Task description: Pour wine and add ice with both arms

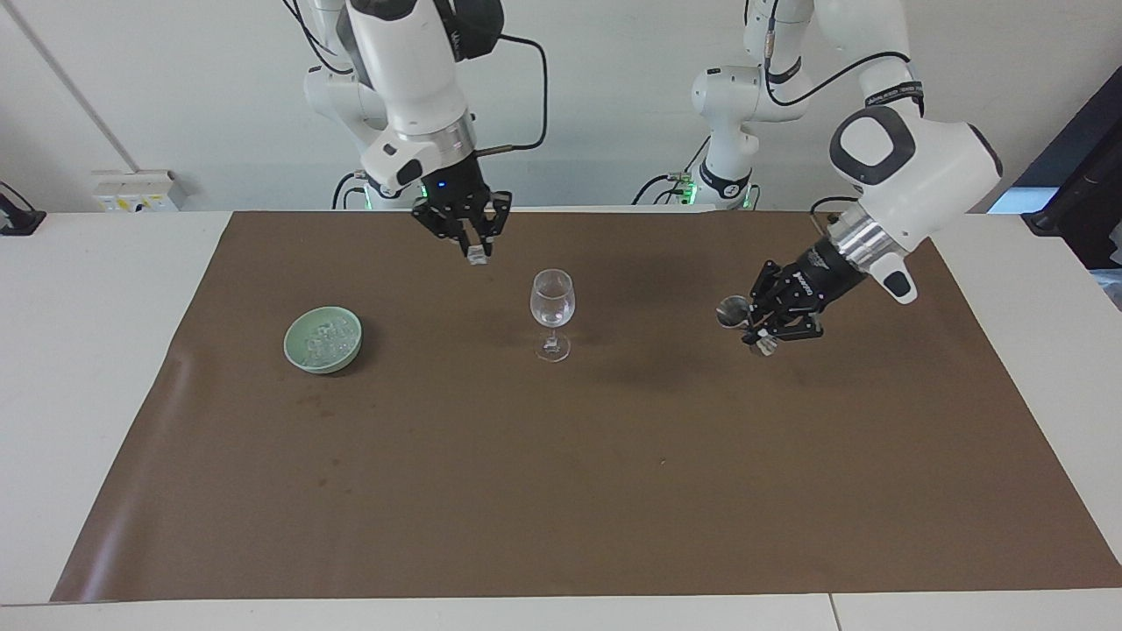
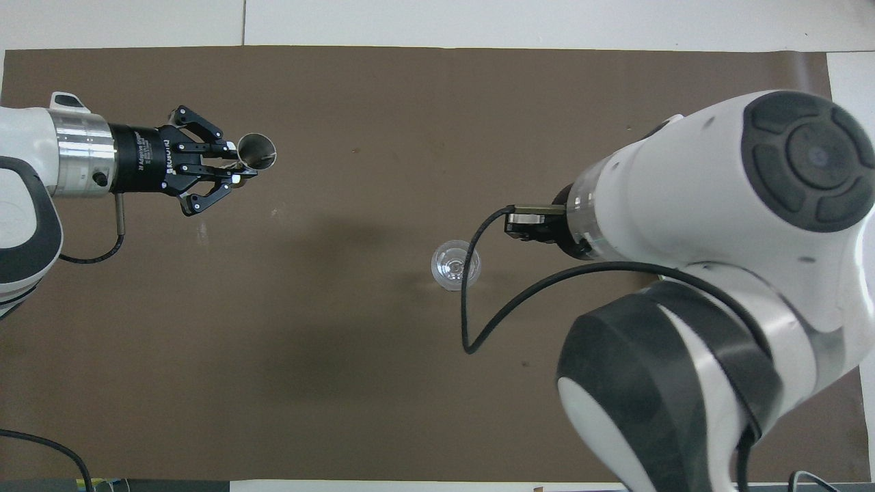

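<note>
now, right gripper (image 1: 476, 254): up over the mat (image 1: 614, 491), pinching one ice cube (image 1: 477, 256); hidden overhead by its own arm.
left gripper (image 1: 761, 335): clamped on a steel jigger (image 2: 257, 151).
wine glass (image 1: 552, 314): between both grippers.
green bowl (image 1: 323, 339): ice inside, covered overhead.

A white table (image 1: 79, 368) carries a large brown mat (image 1: 561, 473) that covers most of its top, leaving bare white margins at both ends. A seam in the tabletop shows along the edge farthest from the wall. A plain white wall (image 1: 596, 105) rises directly beside the table. A white socket strip (image 1: 131, 188) sits at the wall's foot. Dark equipment (image 1: 1078, 210) stands beside the table. Lighting is even.
</note>
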Robot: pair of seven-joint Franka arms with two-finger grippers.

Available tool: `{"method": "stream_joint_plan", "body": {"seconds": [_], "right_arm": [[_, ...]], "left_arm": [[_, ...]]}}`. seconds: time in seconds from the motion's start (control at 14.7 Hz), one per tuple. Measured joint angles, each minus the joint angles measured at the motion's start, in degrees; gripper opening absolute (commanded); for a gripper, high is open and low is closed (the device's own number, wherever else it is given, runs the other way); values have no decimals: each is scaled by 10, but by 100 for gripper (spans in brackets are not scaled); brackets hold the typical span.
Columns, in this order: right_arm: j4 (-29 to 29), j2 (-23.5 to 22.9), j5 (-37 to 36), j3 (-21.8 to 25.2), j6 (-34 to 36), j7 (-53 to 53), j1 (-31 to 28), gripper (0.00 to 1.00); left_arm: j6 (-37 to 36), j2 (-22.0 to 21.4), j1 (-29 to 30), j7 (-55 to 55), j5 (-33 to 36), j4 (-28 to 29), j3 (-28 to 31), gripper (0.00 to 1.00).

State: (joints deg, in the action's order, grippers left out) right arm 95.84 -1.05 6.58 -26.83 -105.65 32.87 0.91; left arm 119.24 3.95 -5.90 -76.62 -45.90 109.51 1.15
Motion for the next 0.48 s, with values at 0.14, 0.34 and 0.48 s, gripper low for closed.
{"method": "stream_joint_plan", "body": {"seconds": [0.14, 0.34, 0.48], "right_arm": [[5, -17, 0, -2, -38, 40, 40, 17], [49, -34, 0, -2, -80, 53, 63, 17], [82, -37, 0, -2, -100, 53, 67, 17]], "left_arm": [[-20, 1, 49, 70, -63, 26, 0, 0], [-54, 17, 112, 130, -121, 40, -1, 0], [-94, 41, 155, 171, -157, 42, -1, 0]]}}
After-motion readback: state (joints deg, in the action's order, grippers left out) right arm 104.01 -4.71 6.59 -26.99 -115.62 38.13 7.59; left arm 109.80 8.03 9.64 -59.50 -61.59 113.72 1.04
